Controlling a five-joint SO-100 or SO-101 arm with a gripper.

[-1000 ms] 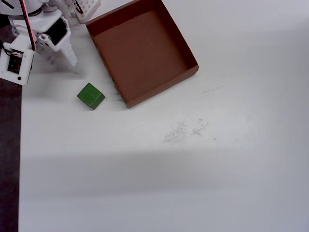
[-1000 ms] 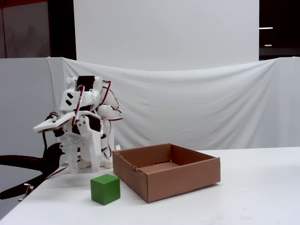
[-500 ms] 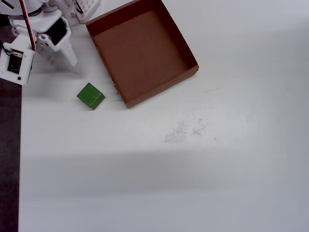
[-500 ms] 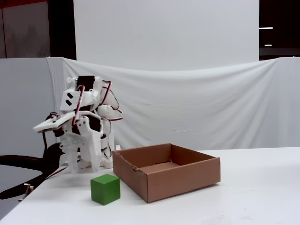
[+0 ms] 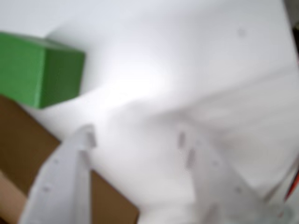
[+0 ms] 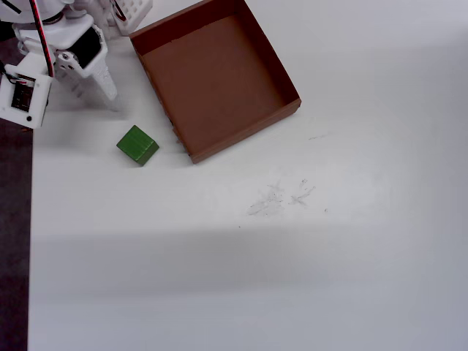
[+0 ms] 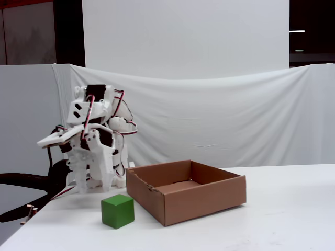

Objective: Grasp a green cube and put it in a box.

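Note:
The green cube [image 6: 137, 145] sits on the white table just left of the box's near-left corner, apart from it. It also shows in the fixed view [image 7: 118, 211] and at the upper left of the wrist view [image 5: 39, 72]. The box [image 6: 245, 135] is a shallow brown cardboard tray with an empty floor; it shows in the fixed view [image 7: 209, 201] and at the lower left of the wrist view [image 5: 28, 149]. My gripper [image 5: 134, 135] is open and empty, its blurred white fingers [image 5: 70, 177] spread over bare table. In the overhead view the gripper [image 6: 95, 96] is behind and left of the cube, not touching it.
The white arm [image 7: 94, 146] stands folded at the table's back left corner. A small white perforated object [image 6: 130, 13] lies beside it behind the box. The table's left edge [image 6: 31, 219] borders a dark floor. Faint scuff marks [image 6: 281, 197] mark the table's middle.

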